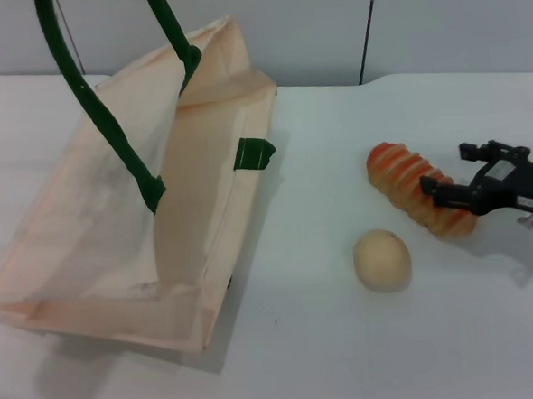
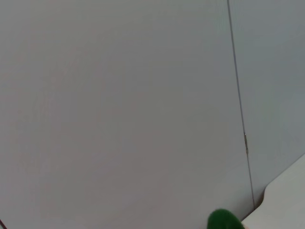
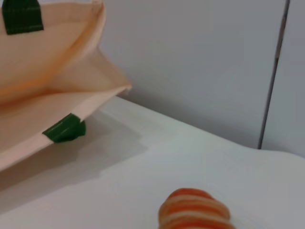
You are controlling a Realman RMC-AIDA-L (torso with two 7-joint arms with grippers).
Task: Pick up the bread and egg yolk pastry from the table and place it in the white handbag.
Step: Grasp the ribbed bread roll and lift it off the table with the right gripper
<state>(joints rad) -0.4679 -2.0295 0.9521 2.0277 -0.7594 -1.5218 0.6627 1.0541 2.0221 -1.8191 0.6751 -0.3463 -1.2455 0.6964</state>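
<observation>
I see one white handbag (image 1: 114, 227) on the left of the table (image 1: 349, 357), its mouth propped open and one green handle (image 1: 98, 110) pulled up out of the top of the head view. My left gripper is presumably holding that handle; it's nearly closed on something, though the left wrist view shows only wall and a green tip.

One bread (image 1: 418, 188) lies to the right, well apart from the bag, running diagonally. My right gripper (image 1: 446, 172) comes in from the right with its claw spread, one finger over the loaf and the other over bare table beyond, not yet pinching it. One egg yolk pastry (image 1: 381, 259) sits just beside the bread, towards me.

Risks as I judge them: I'm reaching over the loaf close to one end, so a grip there could let the long free end droop or pivot out when I lift. If the lower finger drags, it may nudge the pastry, which is round and would roll. The bag is soft; if the handle goes slack, the mouth could collapse before I get there.

Count: one bag, one loaf, one pastry.
</observation>
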